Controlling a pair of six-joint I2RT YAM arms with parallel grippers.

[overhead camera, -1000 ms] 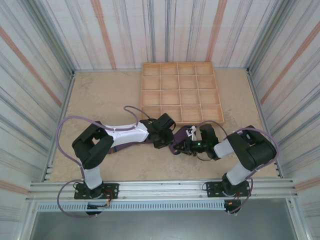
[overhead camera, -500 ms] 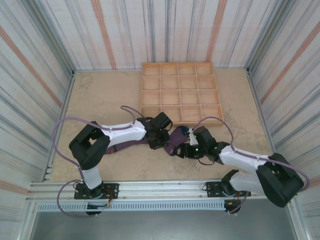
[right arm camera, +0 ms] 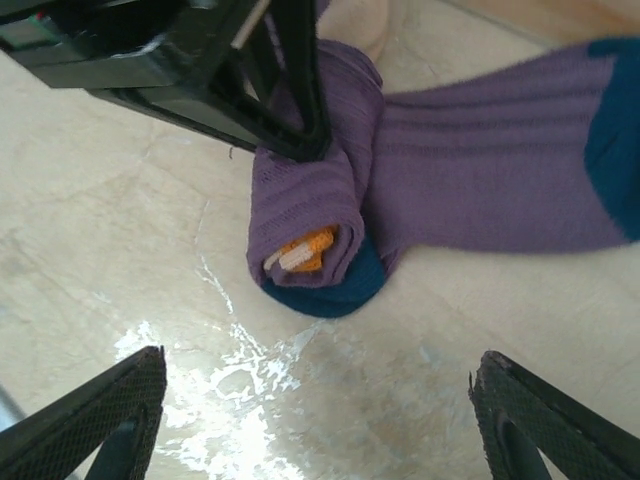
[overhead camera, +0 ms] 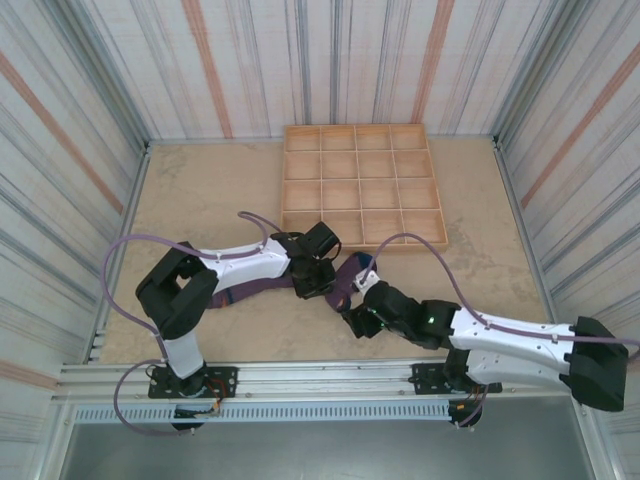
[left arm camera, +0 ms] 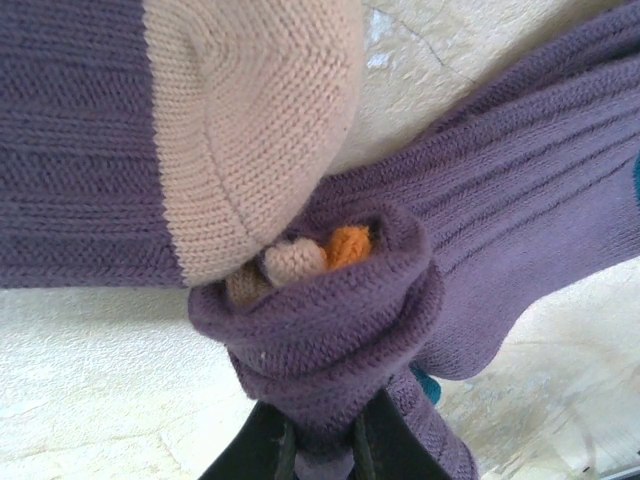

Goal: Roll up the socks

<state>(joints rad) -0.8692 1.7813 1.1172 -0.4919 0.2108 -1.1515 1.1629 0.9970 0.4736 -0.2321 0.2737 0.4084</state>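
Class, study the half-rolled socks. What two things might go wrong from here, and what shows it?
1. The roll is pinched by the left gripper alone. The right gripper stands open, clear of it, so the roll may loosen.
2. A long unrolled stretch lies flat beside it. Turning the roll may drag it instead of winding it.

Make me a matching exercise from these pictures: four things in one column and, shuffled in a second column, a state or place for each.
Things:
1. left end effector
2. right end effector
3. rolled purple knit sock bundle
4. wooden grid tray

States or places:
A. far side of the beige table
B. open, off the socks
C. shut on the sock bundle
D. orange cuff peeking from its core

Pairs: 1-C, 2-B, 3-D, 4-A
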